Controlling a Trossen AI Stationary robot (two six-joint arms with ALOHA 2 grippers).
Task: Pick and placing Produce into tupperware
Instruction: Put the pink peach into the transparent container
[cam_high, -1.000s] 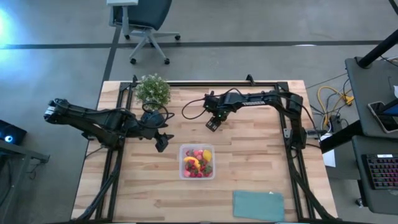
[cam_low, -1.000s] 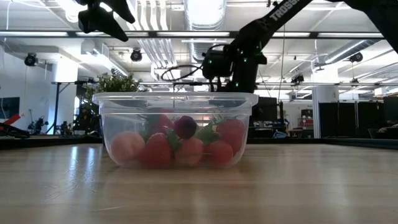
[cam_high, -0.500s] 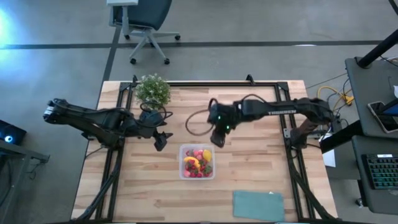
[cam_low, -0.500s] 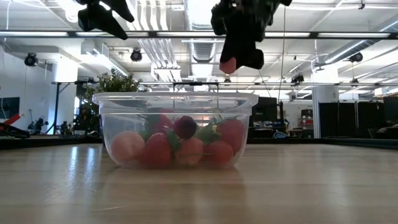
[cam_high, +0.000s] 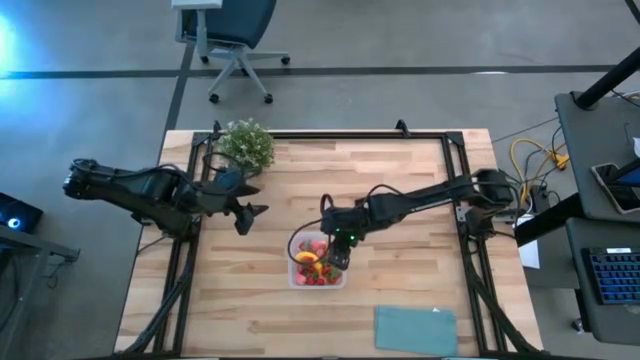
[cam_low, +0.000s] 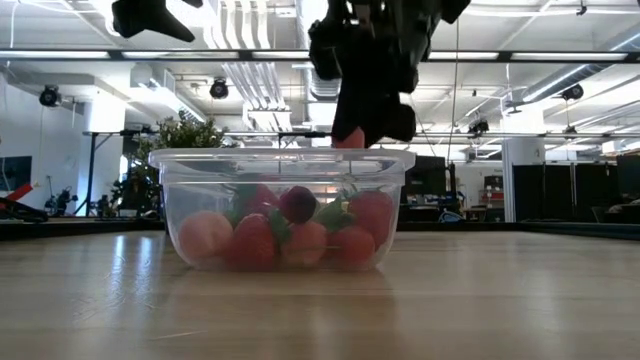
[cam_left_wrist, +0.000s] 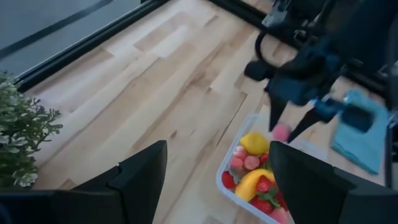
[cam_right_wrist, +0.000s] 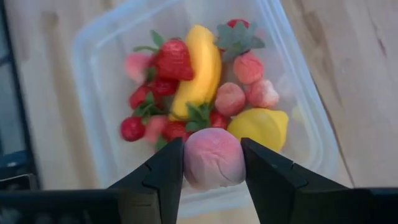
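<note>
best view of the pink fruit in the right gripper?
Right wrist view: the pink fruit fills the gap between the right gripper fingers, over the tupperware. Left wrist shows a small pink dot; low view only a sliver; high view hides it.

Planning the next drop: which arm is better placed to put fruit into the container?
The right. Its pincer holds a pink fruit directly above the tupperware, while the left pincer hangs open and empty off to the side.

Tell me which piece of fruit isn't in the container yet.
The round pink fruit, pinched in the right gripper just above the clear container. The banana, lemon and berries already lie inside.
</note>
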